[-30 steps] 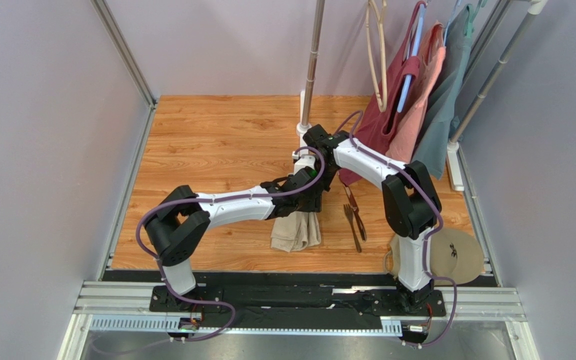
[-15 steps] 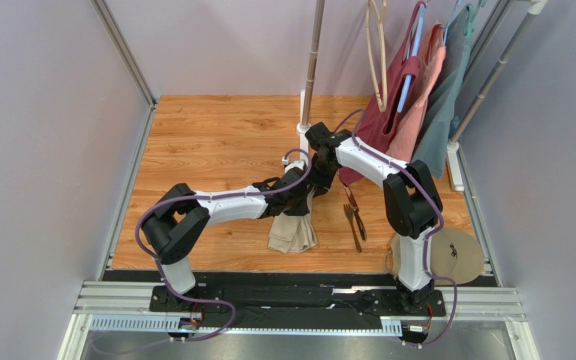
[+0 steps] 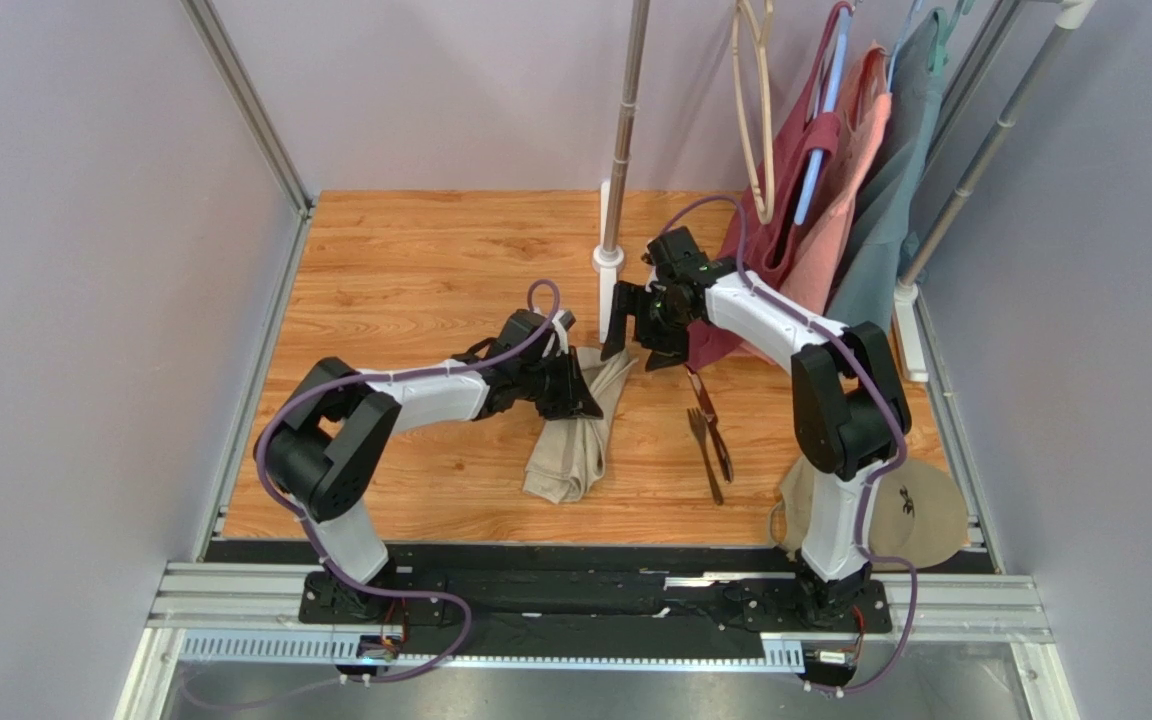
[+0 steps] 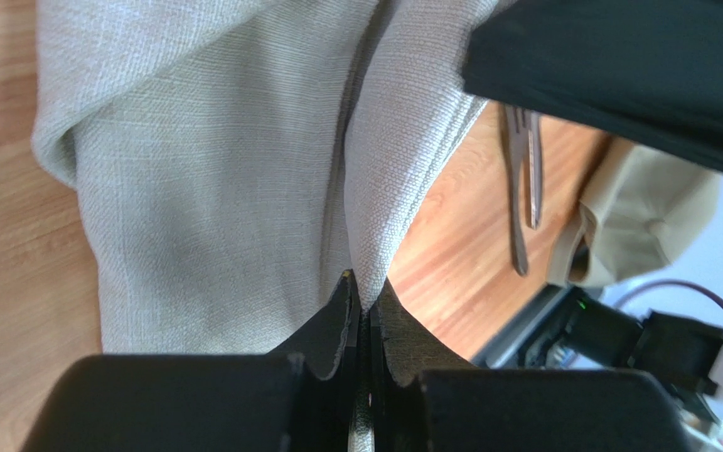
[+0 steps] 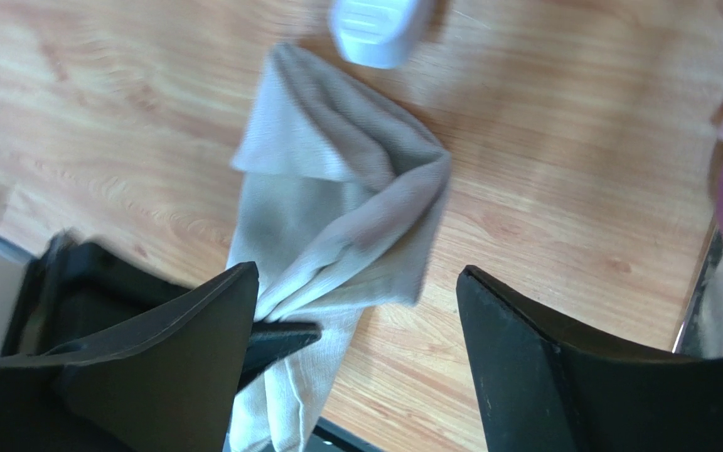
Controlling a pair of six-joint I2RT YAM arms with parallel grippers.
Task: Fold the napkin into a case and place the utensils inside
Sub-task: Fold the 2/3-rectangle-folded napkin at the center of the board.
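Observation:
The beige napkin (image 3: 567, 443) lies bunched in a long folded strip on the wooden table, its far corner lifted. My left gripper (image 3: 585, 387) is shut on that raised fold; the left wrist view shows the cloth (image 4: 214, 160) pinched between the closed jaws of this gripper (image 4: 363, 294). My right gripper (image 3: 642, 323) hovers just beyond, open and empty. From the right wrist, the napkin (image 5: 346, 207) sits below the wide-spread jaws of that gripper (image 5: 358, 273). The dark utensils (image 3: 707, 431) lie side by side to the right of the cloth, and they (image 4: 524, 179) show in the left wrist view too.
A metal pole on a white foot (image 3: 608, 258) stands just behind the grippers. Maroon, salmon and grey-teal garments (image 3: 815, 210) hang at the back right. A round tan disc (image 3: 913, 510) lies at the front right, by the right arm's base.
My right gripper opened, let go of the napkin and drew back. My left gripper shut on the cloth and pulled it left, stretching it into a narrower strip.

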